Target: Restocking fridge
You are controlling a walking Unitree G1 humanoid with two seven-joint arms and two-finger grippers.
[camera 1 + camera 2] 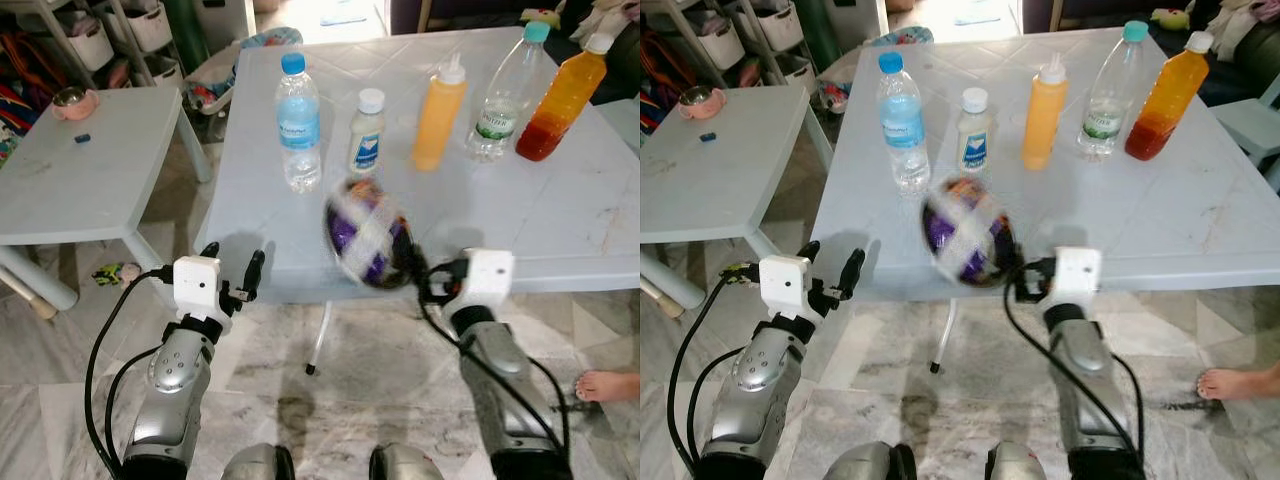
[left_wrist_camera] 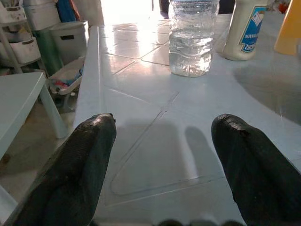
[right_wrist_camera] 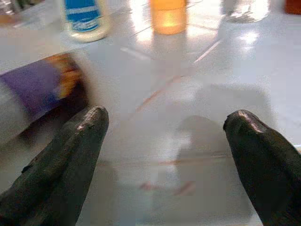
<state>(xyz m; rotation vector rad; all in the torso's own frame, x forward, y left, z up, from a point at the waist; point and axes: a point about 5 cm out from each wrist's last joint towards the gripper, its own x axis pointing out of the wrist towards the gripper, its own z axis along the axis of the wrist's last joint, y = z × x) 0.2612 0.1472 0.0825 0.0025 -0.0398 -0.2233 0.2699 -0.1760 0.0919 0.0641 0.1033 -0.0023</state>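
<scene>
Restocking looks barely started: five bottles (image 1: 299, 120) sit on the table (image 1: 560, 230), ungripped. Both grippers, left (image 1: 232, 271) and right (image 1: 415, 270), hang spread wide at its near edge. Blurry purple thing (image 1: 367, 232), maybe a packet, beside the right one.

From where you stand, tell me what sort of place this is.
Probably a lived-in home room, not a shop. A plastic table holds drink and sauce bottles, storage bins with household clutter sit on shelves behind a smaller table, and a person's bare foot rests on the marble floor.
</scene>
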